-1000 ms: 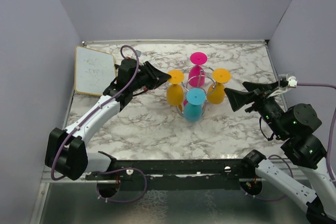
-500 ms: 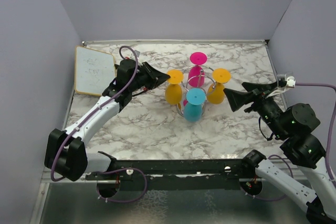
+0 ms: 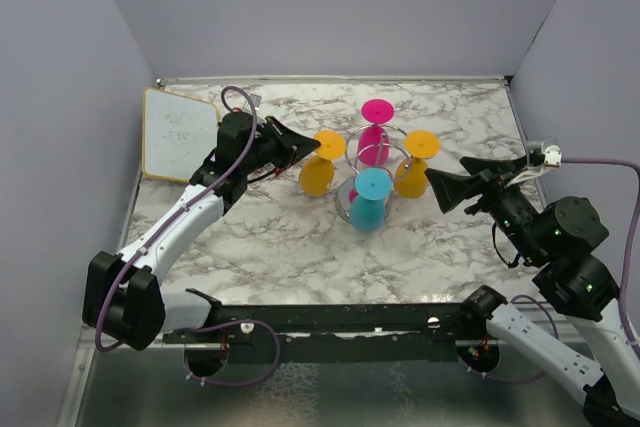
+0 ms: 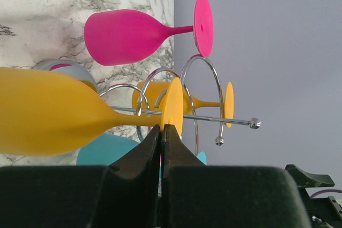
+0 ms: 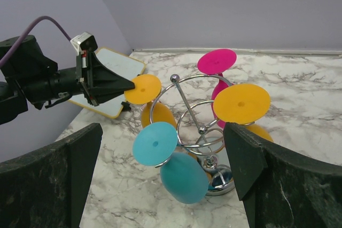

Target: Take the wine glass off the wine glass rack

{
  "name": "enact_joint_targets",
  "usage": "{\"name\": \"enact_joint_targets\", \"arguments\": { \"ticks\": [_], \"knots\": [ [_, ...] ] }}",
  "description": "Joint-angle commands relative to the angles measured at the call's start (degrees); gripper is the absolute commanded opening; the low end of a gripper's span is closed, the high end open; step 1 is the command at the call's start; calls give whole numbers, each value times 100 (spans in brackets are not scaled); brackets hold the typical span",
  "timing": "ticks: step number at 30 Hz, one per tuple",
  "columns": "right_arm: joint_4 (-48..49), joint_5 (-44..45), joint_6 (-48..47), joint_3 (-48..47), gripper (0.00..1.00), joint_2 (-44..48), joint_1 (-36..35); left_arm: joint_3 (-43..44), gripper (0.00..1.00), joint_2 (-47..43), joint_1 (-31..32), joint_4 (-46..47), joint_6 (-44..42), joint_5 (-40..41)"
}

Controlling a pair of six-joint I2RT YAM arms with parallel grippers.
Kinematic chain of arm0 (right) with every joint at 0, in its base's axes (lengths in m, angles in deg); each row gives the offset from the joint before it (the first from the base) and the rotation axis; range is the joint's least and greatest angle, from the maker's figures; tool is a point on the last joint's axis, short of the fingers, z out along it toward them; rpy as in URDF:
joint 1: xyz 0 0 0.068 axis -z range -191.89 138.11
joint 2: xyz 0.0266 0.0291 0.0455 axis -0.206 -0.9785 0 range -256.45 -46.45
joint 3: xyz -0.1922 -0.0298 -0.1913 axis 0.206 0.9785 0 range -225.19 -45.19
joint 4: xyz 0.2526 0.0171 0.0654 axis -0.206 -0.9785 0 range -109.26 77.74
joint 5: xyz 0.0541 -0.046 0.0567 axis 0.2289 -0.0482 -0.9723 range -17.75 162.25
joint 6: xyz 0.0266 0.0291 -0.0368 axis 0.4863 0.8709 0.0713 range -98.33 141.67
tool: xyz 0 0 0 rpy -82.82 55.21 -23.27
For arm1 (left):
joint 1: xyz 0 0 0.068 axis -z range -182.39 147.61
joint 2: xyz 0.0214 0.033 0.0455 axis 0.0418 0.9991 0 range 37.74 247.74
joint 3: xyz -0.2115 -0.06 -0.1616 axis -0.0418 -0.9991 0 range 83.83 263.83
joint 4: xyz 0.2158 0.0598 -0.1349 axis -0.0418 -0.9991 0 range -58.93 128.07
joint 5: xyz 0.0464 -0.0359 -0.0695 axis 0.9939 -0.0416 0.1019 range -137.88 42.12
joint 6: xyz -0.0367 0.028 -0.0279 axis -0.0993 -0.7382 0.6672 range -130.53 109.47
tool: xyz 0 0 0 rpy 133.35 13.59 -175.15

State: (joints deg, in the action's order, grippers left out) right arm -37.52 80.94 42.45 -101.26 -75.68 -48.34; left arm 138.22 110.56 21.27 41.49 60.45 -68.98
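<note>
The chrome wine glass rack (image 3: 383,157) stands mid-table with a pink glass (image 3: 376,127), a teal glass (image 3: 370,199) and a yellow glass (image 3: 412,175) hanging upside down in its rings. My left gripper (image 3: 306,150) is shut on the foot rim of another yellow wine glass (image 3: 317,176), held tilted at the rack's left side. In the left wrist view the tips (image 4: 161,127) pinch that foot (image 4: 172,110), with the rack's wire rings (image 4: 215,78) just behind it. I cannot tell whether its stem is clear of the ring. My right gripper (image 3: 446,169) is open and empty to the right of the rack (image 5: 187,104).
A small whiteboard (image 3: 180,134) lies at the back left, beside the left arm. Grey walls close in the table on three sides. The rack's domed base (image 5: 227,181) sits on the marble top between the two grippers.
My left gripper has pulled the held yellow glass leftward, away from the rack's centre, and its bowl has swung left. The right arm has barely moved.
</note>
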Motion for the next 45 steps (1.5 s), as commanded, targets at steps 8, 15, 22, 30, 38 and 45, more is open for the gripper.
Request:
{"name": "enact_joint_targets", "arguments": {
  "ticks": [8, 15, 22, 30, 38, 45],
  "knots": [
    [152, 46, 46, 70, 98, -30, -40, -52, 0, -100, -253, 201, 225, -399],
    [154, 75, 34, 70, 98, -30, -43, -191, 0, -392, -415, 30, 265, -453],
    [179, 88, -5, 45, 98, -97, -47, -256, 0, -896, -694, -451, 60, -530],
    [227, 63, -99, -35, 98, -273, -47, 349, 0, -1535, -931, -1663, -1154, 312],
    [229, -4, -169, -105, 98, -355, -46, 1214, 0, -2037, -933, -1225, -2972, 435],
    [281, -137, -172, -127, 98, -425, -45, 1604, 0, -2161, -931, -262, -3552, -953]
  ]
}}
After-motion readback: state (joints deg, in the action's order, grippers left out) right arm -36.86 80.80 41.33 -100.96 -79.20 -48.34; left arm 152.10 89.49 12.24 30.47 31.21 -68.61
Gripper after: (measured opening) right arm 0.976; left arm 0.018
